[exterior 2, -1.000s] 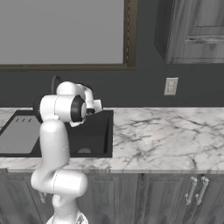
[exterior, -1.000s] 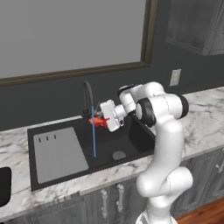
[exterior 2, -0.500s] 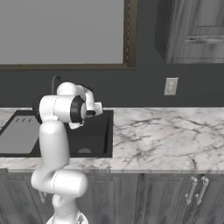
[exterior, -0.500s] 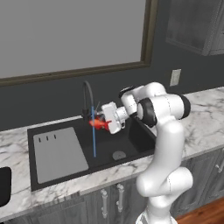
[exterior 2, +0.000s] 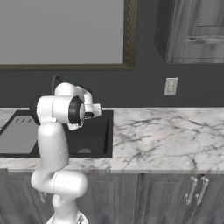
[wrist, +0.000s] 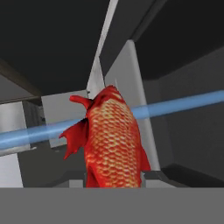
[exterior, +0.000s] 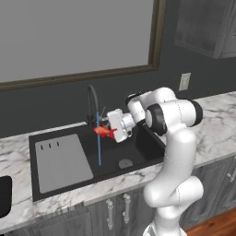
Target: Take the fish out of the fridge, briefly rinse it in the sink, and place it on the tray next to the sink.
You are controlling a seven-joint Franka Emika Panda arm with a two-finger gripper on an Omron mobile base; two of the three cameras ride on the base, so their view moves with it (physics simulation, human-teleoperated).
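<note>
**Fish held in the tap stream over the sink**

1 fish shows at the centre of the left base view, red-orange, gripped at the end of the gripper, which reaches leftward from the white arm. The gripper is closed on the fish; in the hand view the fish rises from the bottom centre, scaled body upright, fins spread to the left and lower right, though the fingertips themselves are hidden behind it and the bottom band.

1 thin blue stream of water falls from the tap, a single dark gooseneck at the back edge of the basin. The stream passes just beside or across the fish; in the hand view the water runs as a pale blue band behind the fish.

1 sink sits in the white marble counter, black and rectangular. Inside its left half lies 1 pale grey slotted panel with 3 short slots near its top. A round drain lies on the basin floor, right of the stream.

1 black tray shows partly at the lower left edge, on the counter.

In the right base view the arm stands before the sink.
</note>
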